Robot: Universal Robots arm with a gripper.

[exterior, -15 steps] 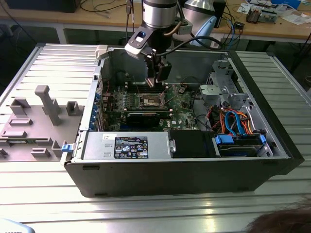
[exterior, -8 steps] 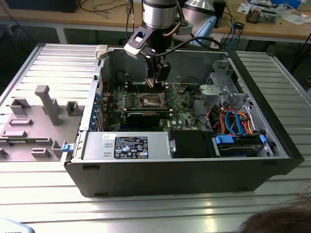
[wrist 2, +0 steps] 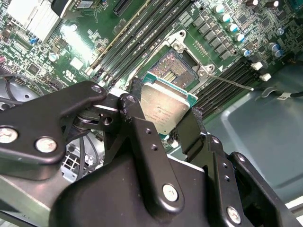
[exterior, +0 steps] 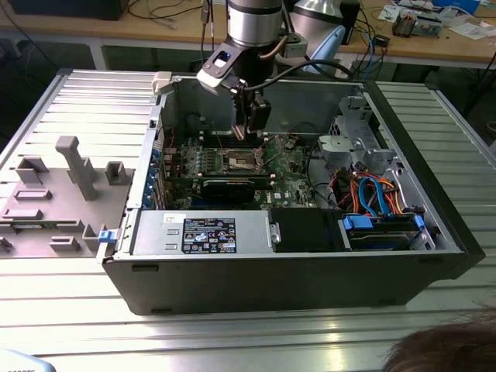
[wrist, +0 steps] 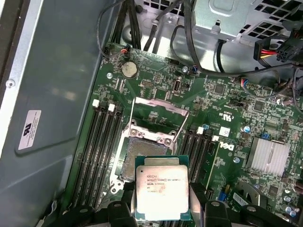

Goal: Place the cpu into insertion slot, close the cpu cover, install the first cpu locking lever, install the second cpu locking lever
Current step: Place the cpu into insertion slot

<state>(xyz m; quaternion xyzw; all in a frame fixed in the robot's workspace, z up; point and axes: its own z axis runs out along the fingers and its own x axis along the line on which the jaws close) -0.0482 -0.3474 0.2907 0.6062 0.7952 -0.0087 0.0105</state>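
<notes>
Pincer (wrist: 163, 213) holds cpu (wrist: 162, 184) above the open insertion slot (wrist: 142, 152)
Its 2 fingers (wrist 2: 137, 123) clamp the chip's opposite edges; the cpu cover (wrist: 159, 108) stands raised at the slot's edge.

bright, even light; glare on the ribbed table (exterior: 232, 341); the case (exterior: 310, 279) interior lies shaded.

Black gripper (wrist 2: 163, 113) links carry silver screws (wrist 2: 46, 144); above the gripper, a silvery cylindrical arm (exterior: 254, 19), seemingly with a black cable (exterior: 310, 63).
</notes>
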